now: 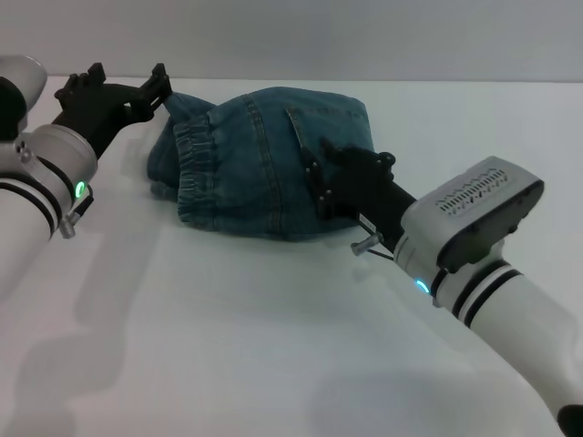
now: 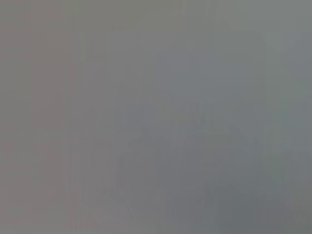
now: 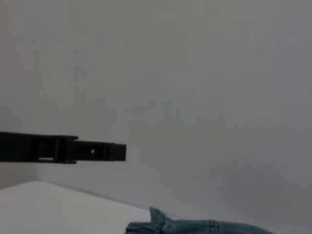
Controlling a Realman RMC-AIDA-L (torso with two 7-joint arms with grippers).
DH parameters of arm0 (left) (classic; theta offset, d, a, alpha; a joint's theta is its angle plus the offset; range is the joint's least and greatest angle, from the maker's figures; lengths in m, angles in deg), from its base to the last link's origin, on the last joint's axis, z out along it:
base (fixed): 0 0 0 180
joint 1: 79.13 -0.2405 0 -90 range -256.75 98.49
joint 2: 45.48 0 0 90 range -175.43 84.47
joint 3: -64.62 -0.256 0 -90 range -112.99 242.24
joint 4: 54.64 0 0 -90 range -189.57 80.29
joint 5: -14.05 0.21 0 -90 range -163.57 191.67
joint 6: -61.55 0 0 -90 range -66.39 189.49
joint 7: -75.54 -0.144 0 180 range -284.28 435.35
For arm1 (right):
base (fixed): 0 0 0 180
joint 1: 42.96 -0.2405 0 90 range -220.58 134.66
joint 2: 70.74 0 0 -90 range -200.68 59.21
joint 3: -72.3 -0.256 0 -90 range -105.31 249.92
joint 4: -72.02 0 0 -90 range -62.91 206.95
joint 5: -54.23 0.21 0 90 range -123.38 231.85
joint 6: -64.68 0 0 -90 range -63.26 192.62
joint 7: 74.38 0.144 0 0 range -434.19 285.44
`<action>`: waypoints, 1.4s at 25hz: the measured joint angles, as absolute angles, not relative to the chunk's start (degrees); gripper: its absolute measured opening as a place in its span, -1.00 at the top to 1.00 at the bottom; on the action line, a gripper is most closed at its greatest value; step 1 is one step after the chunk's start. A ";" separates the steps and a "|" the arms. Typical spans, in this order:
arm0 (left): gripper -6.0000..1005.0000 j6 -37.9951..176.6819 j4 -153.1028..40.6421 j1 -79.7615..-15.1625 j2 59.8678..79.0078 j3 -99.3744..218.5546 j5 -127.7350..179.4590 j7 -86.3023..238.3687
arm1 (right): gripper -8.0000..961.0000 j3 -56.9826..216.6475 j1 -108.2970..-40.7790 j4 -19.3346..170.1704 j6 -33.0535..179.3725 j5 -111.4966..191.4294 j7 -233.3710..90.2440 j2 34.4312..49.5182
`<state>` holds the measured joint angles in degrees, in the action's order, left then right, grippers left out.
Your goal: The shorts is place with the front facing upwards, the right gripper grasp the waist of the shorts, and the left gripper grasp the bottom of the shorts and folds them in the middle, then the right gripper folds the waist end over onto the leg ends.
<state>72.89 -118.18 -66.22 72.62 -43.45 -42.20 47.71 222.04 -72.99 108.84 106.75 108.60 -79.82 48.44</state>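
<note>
A: What is seen at the far left of the counter (image 1: pixel 228 364)?

B: The left gripper (image 1: pixel 127 89) is seen there, raised by the upper left corner of the shorts (image 1: pixel 264 164). Its jaws are spread apart and nothing is held between them; one fingertip lies just beside the edge of the cloth.

A: And the shorts themselves?

B: They are lying in a compact bundle at the middle of the counter, towards the back. The waist (image 1: pixel 193 177) is turned to the left side of the bundle, on top of the lower layers, so the waist end appears to have been brought over onto the leg ends, which cannot be made out under the fold.

A: What is found to the right?

B: The right gripper (image 1: pixel 342 177) is held above the denim at the right part of the bundle. Its jaws are partly open and no cloth is held between them. In the right wrist view, only a strip of denim and a dark finger are shown.

A: Which step is in hand?

B: The last fold is judged to be at its end. A clean withdrawal of both arms would be called for next, without the top layer being dragged back.
</note>
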 joint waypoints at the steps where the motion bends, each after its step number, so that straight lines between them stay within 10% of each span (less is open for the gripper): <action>1: -0.68 72.94 -118.18 -66.22 72.62 -43.62 -42.20 47.71 | 0.31 222.02 -73.21 108.81 106.29 108.60 -79.73 48.42; 10: -0.68 73.13 -118.18 -66.37 72.73 -44.00 -42.20 47.81 | 0.99 221.72 -76.87 104.24 101.57 108.55 -73.87 48.27; 28: -0.69 77.60 -116.08 -66.35 72.66 -47.32 -41.76 47.86 | 0.90 220.92 -86.31 91.14 97.43 109.02 -63.93 48.37; 35: -0.69 104.54 -104.98 -66.47 72.66 -56.36 -41.48 50.63 | 0.86 214.78 -71.63 95.09 123.24 108.69 -71.39 47.56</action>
<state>104.54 -104.98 -66.47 72.66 -56.36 -41.48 50.63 214.78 -71.63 95.09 123.24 108.69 -71.39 47.56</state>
